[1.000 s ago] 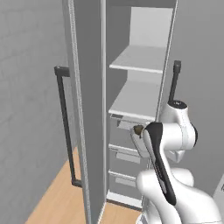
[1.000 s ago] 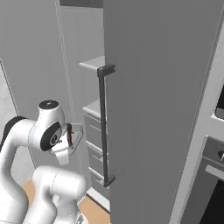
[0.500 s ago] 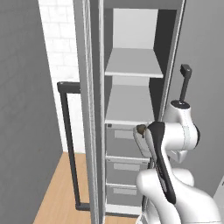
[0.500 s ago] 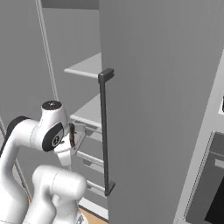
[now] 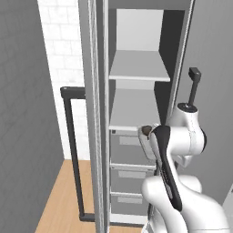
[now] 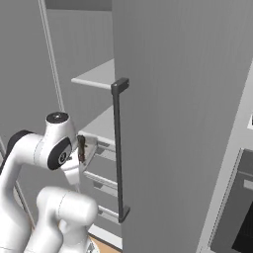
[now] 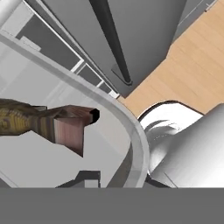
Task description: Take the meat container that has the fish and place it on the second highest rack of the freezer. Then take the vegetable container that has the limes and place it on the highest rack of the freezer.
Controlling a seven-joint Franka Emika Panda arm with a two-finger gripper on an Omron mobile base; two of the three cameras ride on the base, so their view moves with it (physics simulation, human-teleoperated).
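The meat container (image 7: 131, 131) is a clear tray with a curved pale rim, and the brown-grey fish (image 7: 39, 120) lies in it. My gripper (image 7: 114, 178) is shut on the container's rim. The arm holds the container (image 5: 144, 144) in front of the open freezer (image 5: 136, 109), at about the level of the lower pale shelf (image 6: 101, 127), with the fish (image 5: 145, 131) showing above it. The higher shelf (image 5: 139, 66) lies above that. The fish (image 6: 81, 148) lies flat beside the arm's wrist. The vegetable container with the limes is out of view.
The freezer's left door (image 5: 91, 136) stands open edge-on, its black bar handle (image 5: 70, 150) behind it. A second tall grey door with a black bar handle (image 6: 118, 148) is close on the right. Grey drawers (image 5: 129, 168) sit under the shelves. Wooden floor (image 5: 63, 200) lies below.
The whole picture has shifted: the base has driven, and the freezer is now seen more head-on and closer. The arm keeps its pose with the container held.
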